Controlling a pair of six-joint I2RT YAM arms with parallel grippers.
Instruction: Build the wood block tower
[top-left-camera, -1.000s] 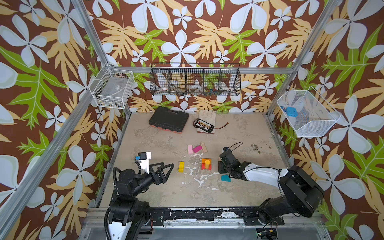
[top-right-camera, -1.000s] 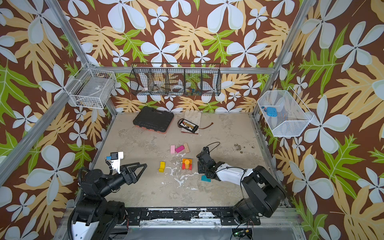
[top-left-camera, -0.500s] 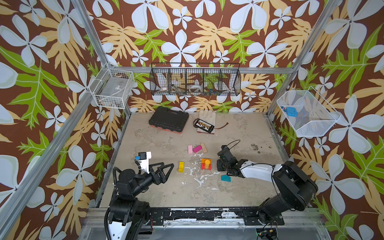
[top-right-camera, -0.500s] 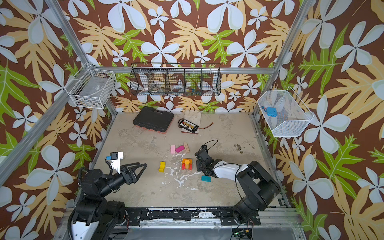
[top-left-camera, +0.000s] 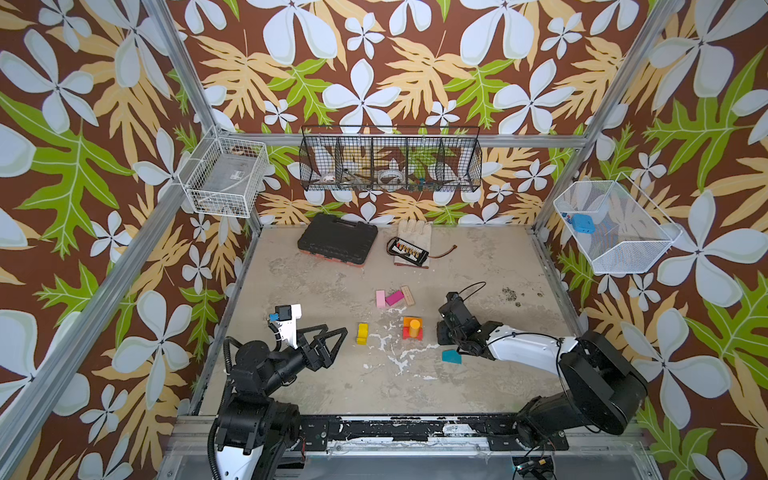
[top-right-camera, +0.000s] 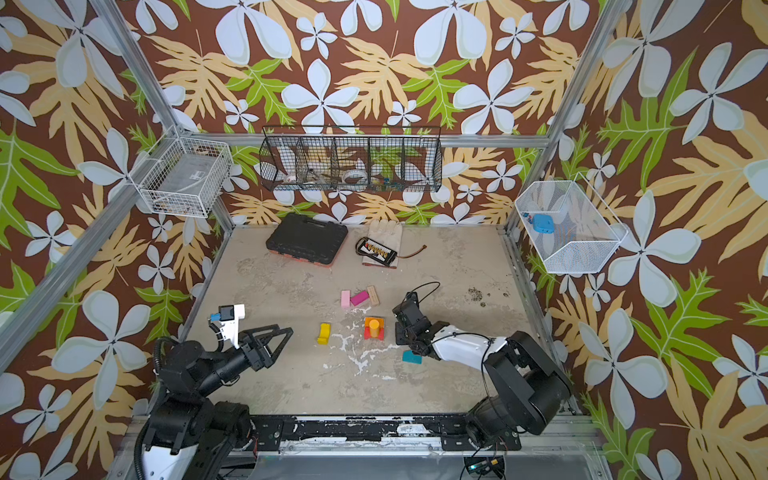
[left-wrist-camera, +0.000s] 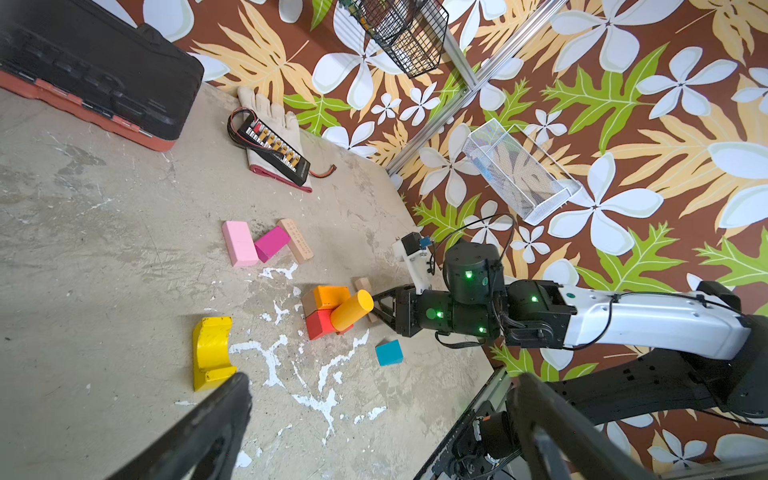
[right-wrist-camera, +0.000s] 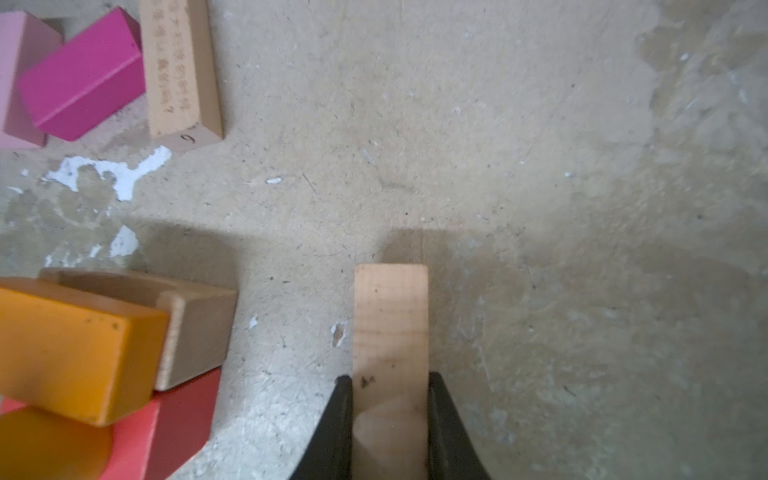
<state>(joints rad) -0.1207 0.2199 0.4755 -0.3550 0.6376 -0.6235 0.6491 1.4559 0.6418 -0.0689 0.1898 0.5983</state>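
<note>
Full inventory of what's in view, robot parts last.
pink block: 1, pink, mid-table cluster
magenta block: 1, magenta, against pink block
engraved bar: 1, plain wood, same cluster
yellow arch: 1, yellow, left of tower
tower: 1, red, orange, plain wood, table centre
teal block: 1, teal, nearer, right of tower
plain wood bar: 1, plain wood, gripped right of tower
tool case: 1, black, table back
glove: 1, cream, beside case, under black connector board
wire baskets: 3, one black, two white, on walls
left hand: 1, black, open, over table's left
right hand: 1, black, shut on plain wood bar
</note>
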